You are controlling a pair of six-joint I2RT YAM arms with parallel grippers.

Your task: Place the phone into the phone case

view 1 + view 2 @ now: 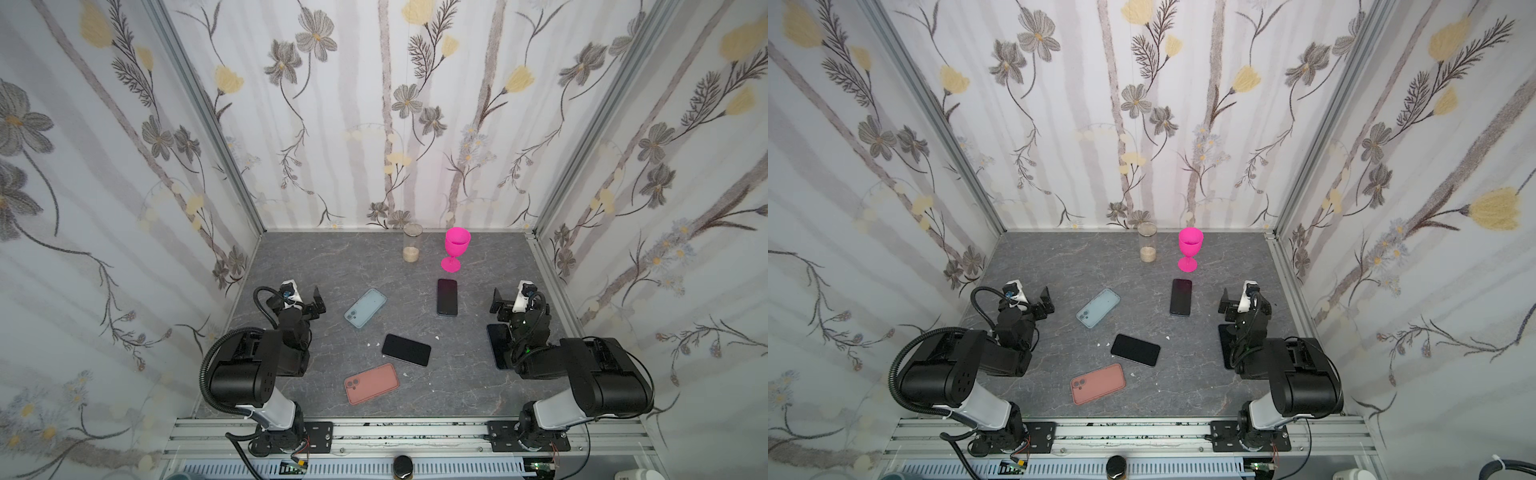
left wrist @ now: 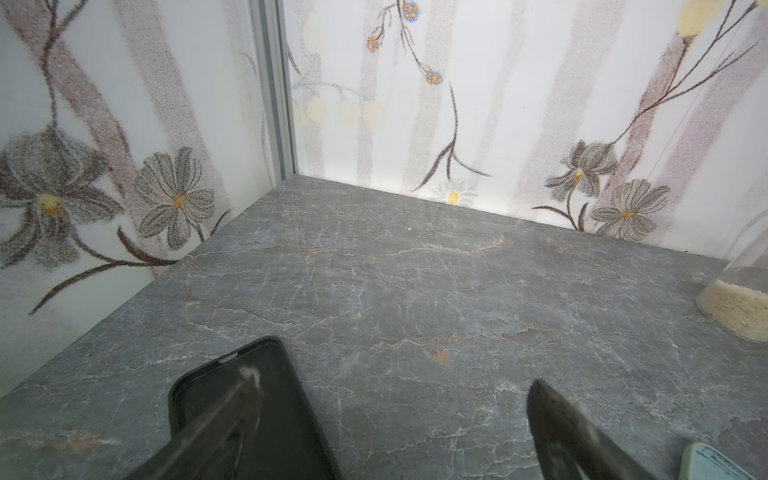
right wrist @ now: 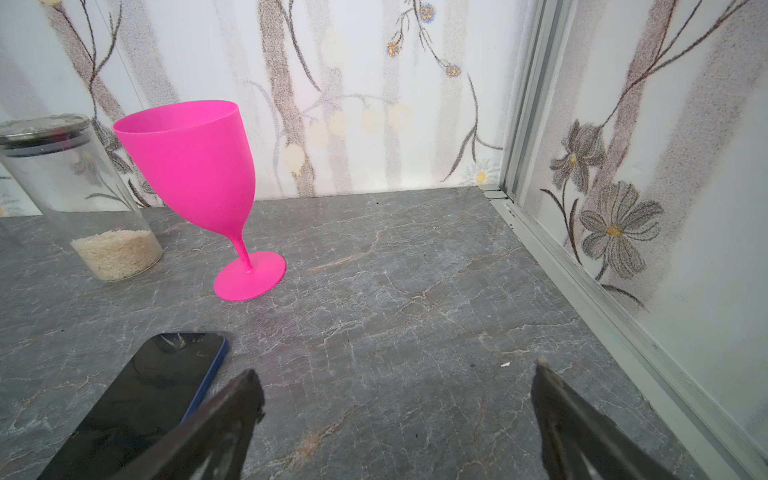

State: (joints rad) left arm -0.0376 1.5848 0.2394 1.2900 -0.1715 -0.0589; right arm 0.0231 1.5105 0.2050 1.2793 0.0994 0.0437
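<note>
The left gripper and right gripper were spread open, empty. The blue-edged phone was laid toward the table's far edge, long axis front-to-back, near the right gripper. The light-blue case was angled nearer the left.

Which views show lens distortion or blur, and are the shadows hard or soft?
In both top views, the aluminium wall posts splay outward, and shadows on the table are soft. In the right wrist view, the pink goblet appears tilted, and the gripper fingers are blurred.
</note>
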